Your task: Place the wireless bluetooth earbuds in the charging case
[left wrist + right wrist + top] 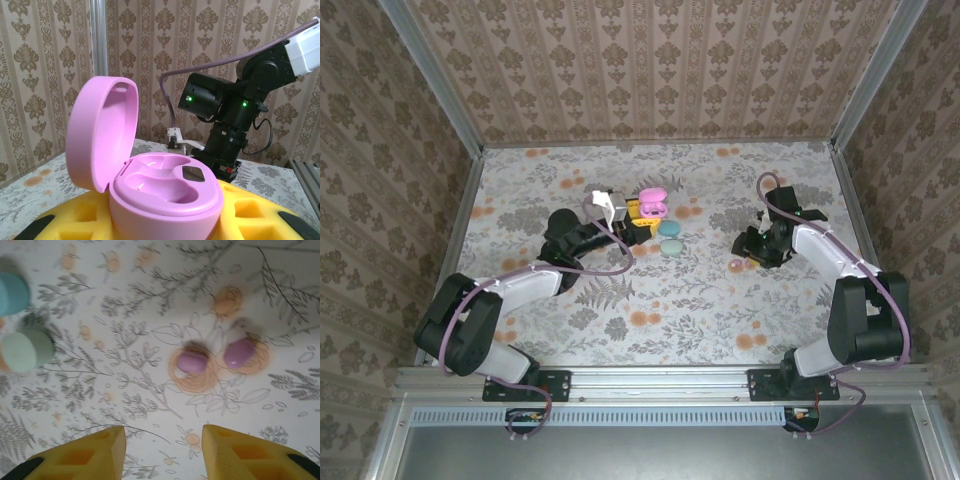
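The pink charging case (165,192) stands open with its lid (102,130) tipped back and both wells bare. My left gripper (165,222) is shut on the case, its yellow fingers (260,210) pressing it from both sides; from above the case (653,203) sits at mid-table in that gripper (638,220). Two pink earbuds (192,361) (239,352) lie side by side on the tablecloth. Just short of them, my right gripper (162,440) hovers open with nothing between its fingers. From above both earbuds show beside the right gripper (748,254).
Two closed cases, a cyan case (12,292) and a pale green case (25,351), rest left of the earbuds, just right of the pink case from above (670,229) (672,247). The right arm (235,115) stands behind the open case. Patterned walls (650,70) enclose the table.
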Controlling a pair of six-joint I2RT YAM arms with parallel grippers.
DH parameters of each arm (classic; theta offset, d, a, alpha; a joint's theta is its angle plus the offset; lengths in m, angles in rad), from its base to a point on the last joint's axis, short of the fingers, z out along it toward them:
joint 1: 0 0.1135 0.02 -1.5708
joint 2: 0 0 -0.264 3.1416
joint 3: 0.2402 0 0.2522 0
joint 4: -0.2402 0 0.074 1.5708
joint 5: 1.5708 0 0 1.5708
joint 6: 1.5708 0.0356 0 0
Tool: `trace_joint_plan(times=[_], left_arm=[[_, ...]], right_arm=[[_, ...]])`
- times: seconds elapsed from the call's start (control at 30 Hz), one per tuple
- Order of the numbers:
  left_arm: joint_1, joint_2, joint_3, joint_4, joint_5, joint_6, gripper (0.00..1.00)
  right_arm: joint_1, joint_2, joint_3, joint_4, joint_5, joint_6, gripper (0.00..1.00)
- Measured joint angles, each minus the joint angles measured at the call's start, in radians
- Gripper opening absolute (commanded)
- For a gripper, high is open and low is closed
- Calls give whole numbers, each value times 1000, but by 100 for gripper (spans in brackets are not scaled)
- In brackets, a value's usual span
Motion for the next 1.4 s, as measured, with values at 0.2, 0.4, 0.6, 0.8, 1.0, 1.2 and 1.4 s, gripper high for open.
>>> trace_joint_plan(times=[0.2,0.4,0.6,0.8,1.0,1.2,1.4], left_arm=[[5,-2,0,0,0,0,23],[6,-3,0,-1,1,0,23],[12,-25,-12,-9,0,0,23],[12,-42,-13,-22,0,2,23],[12,-42,-13,-33,0,5,23],[12,-42,-13,-38,0,9,23],[12,-42,-13,-42,0,13,23]], right_arm=[[17,35,-23,3,4,51,50],[40,84,-25,37,4,82,49],[59,144,-25,58,12,95,49],[74,183,-24,91,27,105,47],[74,208,-8,109,45,105,46],[74,230,11,111,61,105,45],[74,246,34,116,83,100,43]])
